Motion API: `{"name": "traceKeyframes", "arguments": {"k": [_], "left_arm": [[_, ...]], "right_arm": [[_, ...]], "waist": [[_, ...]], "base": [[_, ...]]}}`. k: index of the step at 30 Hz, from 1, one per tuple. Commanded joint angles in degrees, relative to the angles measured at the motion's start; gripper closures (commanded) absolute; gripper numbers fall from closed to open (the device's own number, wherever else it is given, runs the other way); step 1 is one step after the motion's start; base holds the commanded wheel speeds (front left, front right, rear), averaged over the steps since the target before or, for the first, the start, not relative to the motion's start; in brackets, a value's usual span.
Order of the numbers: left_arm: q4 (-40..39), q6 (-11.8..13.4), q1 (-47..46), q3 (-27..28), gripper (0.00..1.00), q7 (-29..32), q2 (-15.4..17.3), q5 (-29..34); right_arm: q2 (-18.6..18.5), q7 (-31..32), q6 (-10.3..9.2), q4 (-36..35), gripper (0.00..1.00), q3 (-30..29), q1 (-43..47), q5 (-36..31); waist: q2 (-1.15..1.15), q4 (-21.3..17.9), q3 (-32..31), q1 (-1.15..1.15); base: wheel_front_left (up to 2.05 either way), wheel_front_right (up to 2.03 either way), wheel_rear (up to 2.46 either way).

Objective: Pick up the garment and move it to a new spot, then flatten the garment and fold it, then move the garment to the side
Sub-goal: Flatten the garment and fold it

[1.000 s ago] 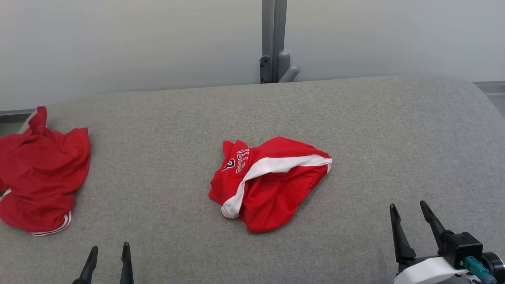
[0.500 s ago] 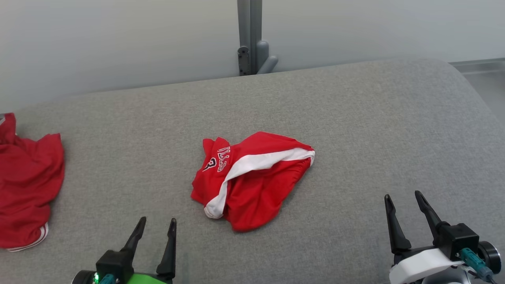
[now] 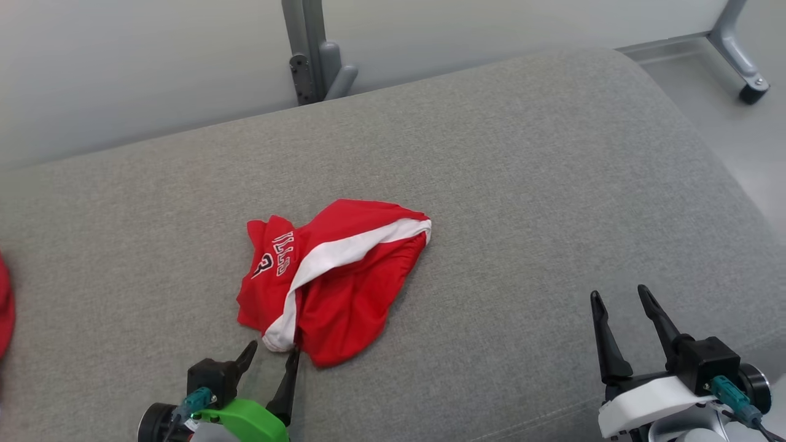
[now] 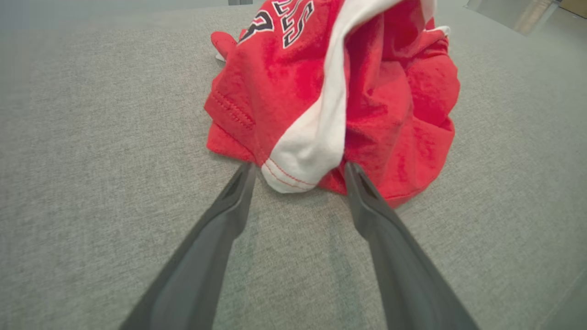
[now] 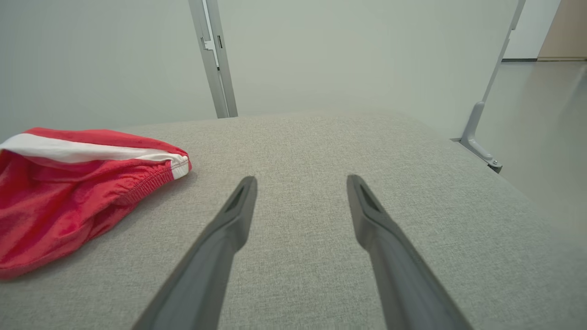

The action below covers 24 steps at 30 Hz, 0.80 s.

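Garment (image 3: 331, 276): a crumpled red piece with a white band (image 4: 321, 114) is lying bunched near the middle of the grey padded surface (image 3: 522, 184).

Left gripper (image 3: 274, 348) is sitting at the garment's near edge with its jaws parted. Its fingertips are straddling the rolled end of the white band, touching the cloth or very nearly so.

Judged risks:
- The jaws may be taking the band's tip alone, leaving the bundle trailing, dragging or slipping free on the lift.
- Tips pressing low may be snagging the padding under the garment.

Right gripper (image 3: 619, 292) is hovering well to the right of the garment, jaws parted, carrying nothing. Nothing is obstructing either approach.

A second red cloth (image 3: 5, 304) is showing far left of the garment, and mistaking one for the other is possible. Beyond the garment a grey metal post (image 3: 307, 49) is standing behind the surface. A frame leg (image 3: 740, 55) is resting on the floor far to the garment's right.
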Motion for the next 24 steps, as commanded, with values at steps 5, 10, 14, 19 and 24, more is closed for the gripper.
{"name": "traceKeyframes", "arguments": {"k": [5, 10, 14, 19, 24], "left_arm": [[4.5, -0.1, -3.5, -0.1, 0.0, -0.8, 0.3, -1.0], [8.1, 0.1, -5.5, 1.0, 1.0, 0.0, -0.7, -3.7], [7.5, -0.1, -6.0, 1.1, 1.0, 2.8, -1.6, -7.4], [0.0, -0.1, -5.7, 1.0, 1.0, 12.4, -3.0, -16.4], [-14.1, 1.0, -4.3, 2.6, 1.0, 23.9, -4.3, -28.8]], "right_arm": [[0.1, -0.2, -0.04, -0.3, 0.0, -0.4, -0.7, 0.3], [0.2, -0.2, -0.04, 0.0, 0.0, -0.2, -0.5, 0.4], [0.3, -0.2, -0.04, -0.1, 0.0, -0.5, 0.2, 0.4], [0.3, -0.2, -0.03, 0.7, 0.0, -0.4, 1.7, 0.8], [0.2, -0.2, -0.04, 1.2, 0.0, -0.2, 1.8, 1.0]], "waist": [[0.3, -3.0, 1.2, 0.0], [0.3, -3.7, 1.0, 0.0], [0.3, -3.5, 0.8, 0.0], [0.3, -1.2, -0.2, 0.0], [0.3, 0.9, -1.7, 0.0]], "base": [[0.0, 0.0, 0.0], [0.0, 0.0, 0.0], [0.0, 0.0, 0.0], [0.0, 0.0, 0.0], [0.0, 0.0, 0.0]]}}
